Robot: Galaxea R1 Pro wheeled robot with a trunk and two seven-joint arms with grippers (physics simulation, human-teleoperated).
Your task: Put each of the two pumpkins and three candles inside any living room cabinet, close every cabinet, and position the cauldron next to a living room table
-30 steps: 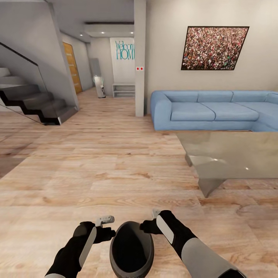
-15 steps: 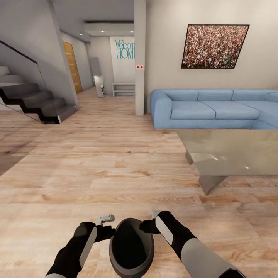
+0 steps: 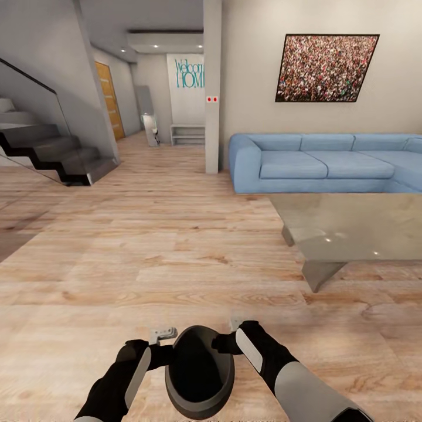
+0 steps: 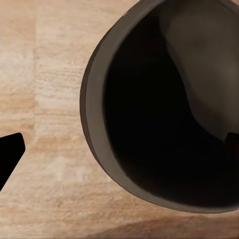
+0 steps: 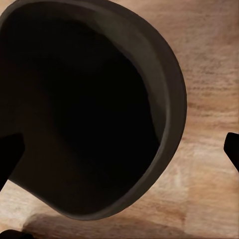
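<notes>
My fingertips were largely hidden behind the cauldron (image 3: pixel 199 372), so I could not tell from the head view whether either gripper had closed. The left gripper (image 3: pixel 166 346) and right gripper (image 3: pixel 230 335) each straddled the rim on opposite sides, one finger (image 4: pixel 10 154) outside the wall and one inside, both grippers wide open and not yet holding the pot. The table (image 3: pixel 351 234) stood well apart, ahead and to my right, cut off by the frame edge.
</notes>
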